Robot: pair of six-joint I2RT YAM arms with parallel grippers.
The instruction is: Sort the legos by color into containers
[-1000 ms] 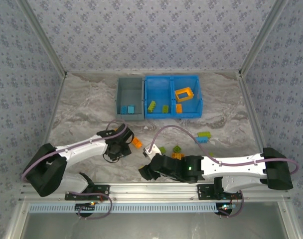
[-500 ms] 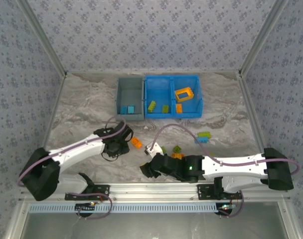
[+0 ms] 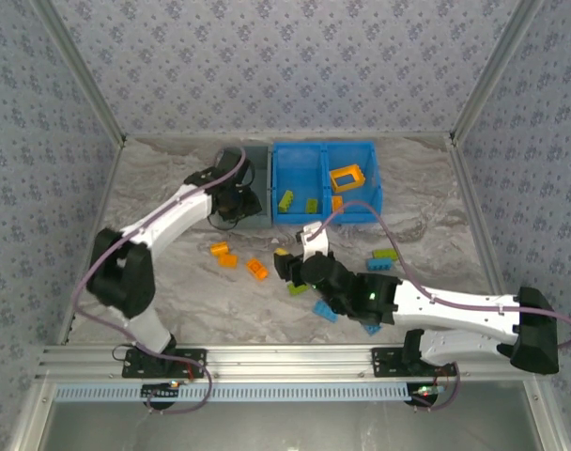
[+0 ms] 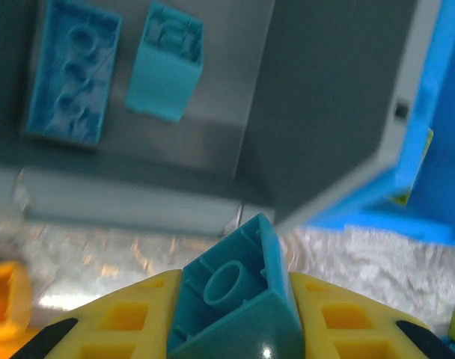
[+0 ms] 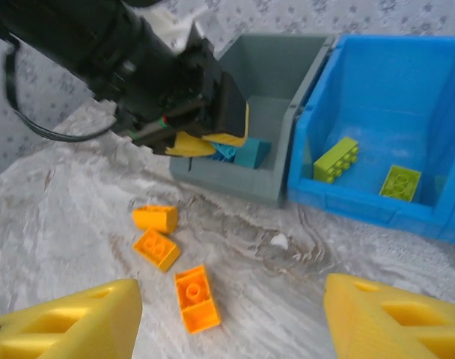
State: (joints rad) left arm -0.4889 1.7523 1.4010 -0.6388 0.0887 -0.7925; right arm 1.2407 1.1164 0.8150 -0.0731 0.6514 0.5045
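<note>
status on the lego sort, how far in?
Done: two blue bricks in the grey bin, two green bricks and an orange frame in the blue bin. In hand: left gripper holds a blue brick at the grey bin; right gripper open, empty. Left: three orange bricks, loose green bricks and loose blue bricks on the table.

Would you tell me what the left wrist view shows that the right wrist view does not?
Left wrist: two blue bricks lying in the grey bin, seen from above. Right wrist: three orange bricks together on the table, two whole green bricks in the blue bin. Both: the bins, and the left end effector shut on a blue brick.
</note>
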